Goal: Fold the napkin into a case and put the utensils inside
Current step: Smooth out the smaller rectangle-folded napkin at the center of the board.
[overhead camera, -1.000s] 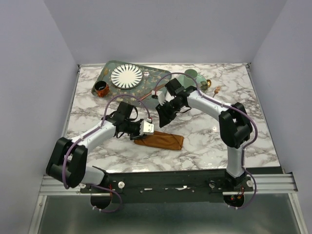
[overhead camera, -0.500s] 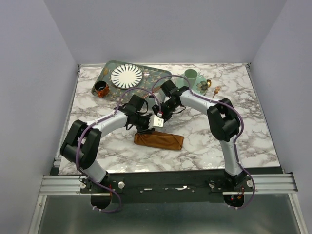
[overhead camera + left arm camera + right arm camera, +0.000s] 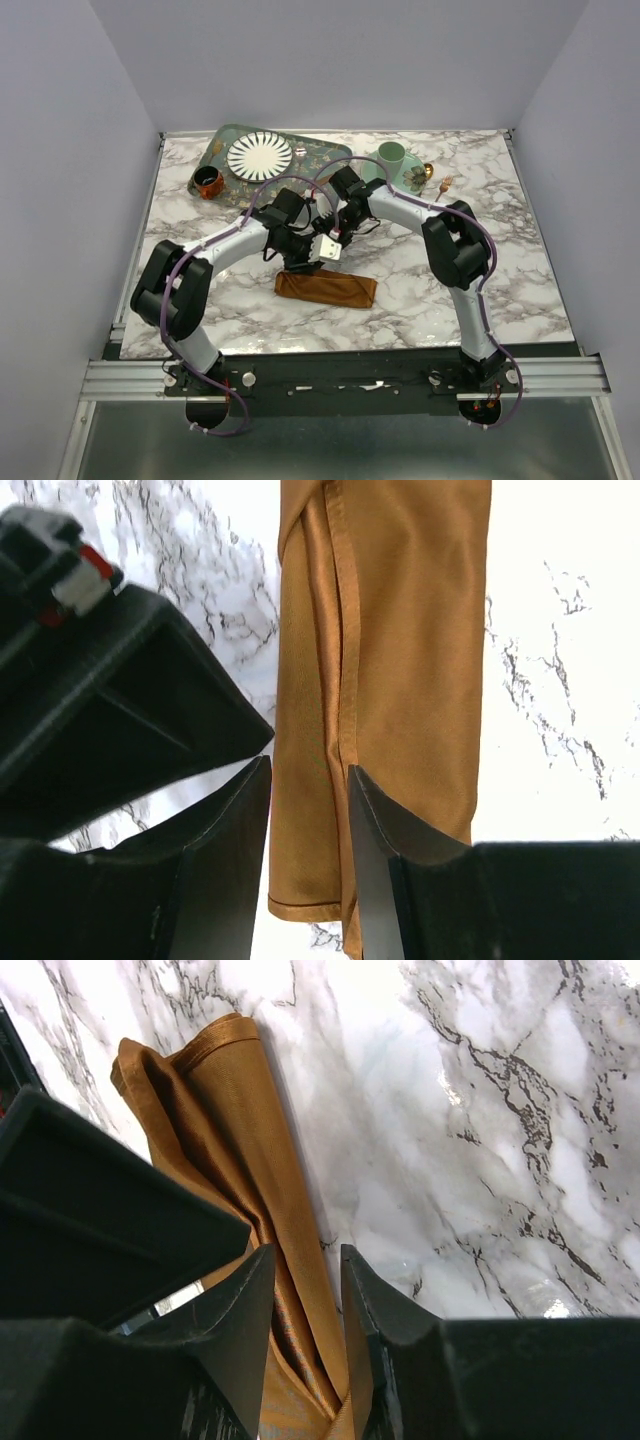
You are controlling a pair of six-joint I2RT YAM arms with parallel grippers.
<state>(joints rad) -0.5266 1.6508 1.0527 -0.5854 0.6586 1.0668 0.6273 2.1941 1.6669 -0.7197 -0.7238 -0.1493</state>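
Note:
The napkin (image 3: 326, 289) lies flat on the marble as a long narrow rust-orange case. My left gripper (image 3: 303, 264) hovers over its left end. In the left wrist view the case (image 3: 400, 630) runs away lengthwise under the left gripper (image 3: 308, 780), whose jaws stand apart, gripping nothing. My right gripper (image 3: 330, 232) hangs just behind, open too. The right wrist view shows the layered folded end (image 3: 235, 1110) below the right gripper (image 3: 305, 1265). A copper-gold fork (image 3: 446, 183) and a spoon-like piece (image 3: 428, 170) lie at the back right.
A patterned green tray (image 3: 222, 143) at the back left carries a white striped plate (image 3: 260, 155). A copper cup (image 3: 207, 181) stands beside it. A mint cup (image 3: 391, 153) sits on a saucer (image 3: 408, 176) near the utensils. The two grippers are close together.
My left gripper's jaws have widened and it has shifted right and back over the case's left end. The right arm's elbow has drawn in, bringing both grippers close together.

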